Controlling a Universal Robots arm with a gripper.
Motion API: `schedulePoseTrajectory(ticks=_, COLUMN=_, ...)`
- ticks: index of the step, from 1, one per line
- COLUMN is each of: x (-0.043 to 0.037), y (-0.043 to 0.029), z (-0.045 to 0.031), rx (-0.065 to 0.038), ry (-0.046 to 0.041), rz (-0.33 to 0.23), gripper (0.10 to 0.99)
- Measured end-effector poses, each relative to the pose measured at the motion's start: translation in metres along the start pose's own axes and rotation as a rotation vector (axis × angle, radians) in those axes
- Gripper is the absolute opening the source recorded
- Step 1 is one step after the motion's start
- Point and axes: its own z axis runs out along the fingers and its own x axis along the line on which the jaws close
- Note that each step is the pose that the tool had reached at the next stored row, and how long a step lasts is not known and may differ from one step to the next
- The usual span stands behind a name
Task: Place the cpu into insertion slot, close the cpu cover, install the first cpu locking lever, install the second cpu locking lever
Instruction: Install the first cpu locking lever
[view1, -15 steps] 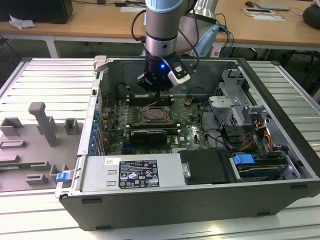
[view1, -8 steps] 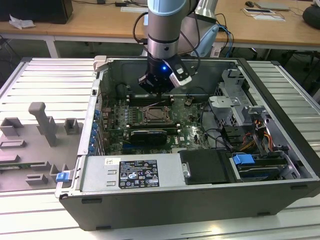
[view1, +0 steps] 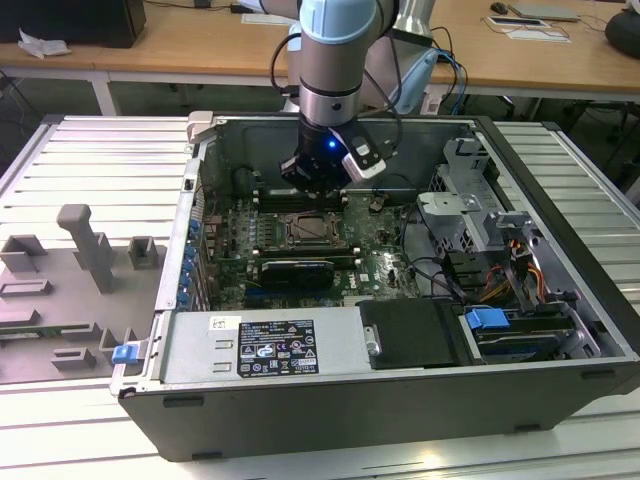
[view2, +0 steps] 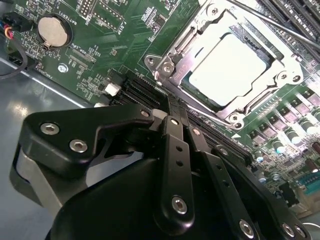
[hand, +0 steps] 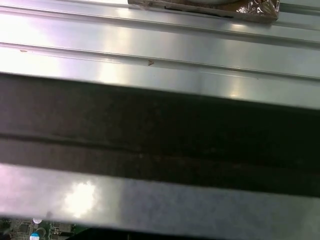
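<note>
Cpu (view2: 231, 64) seated in insertion slot (view2: 172, 75), cpu cover (view2: 260, 102) closed over it.
Fingers (view2: 172, 107) are pressed together, nothing pinched; socket corner lies just beyond the tips, slot diagonal to them.

Above the insertion slot (view1: 303, 229) the way stood open from overhead, save where the gripper (view1: 318, 176) hung beside it. Around the slot, black memory slots (view1: 298, 262), the drive cage (view1: 470, 215) and the case wall (view1: 196, 225) hemmed approach sideways.
</note>
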Motion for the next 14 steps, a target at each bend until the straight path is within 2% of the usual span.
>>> schedulePoseTrajectory(ticks=6, x=-0.0001, y=-0.0004, z=0.0031, rx=0.002, ry=0.0005, rz=0.000, gripper=0.106)
schedulePoseTrajectory(ticks=14, x=-0.0007, y=-0.0002, z=0.0010, rx=0.002, ry=0.0001, rz=0.000, gripper=0.106)
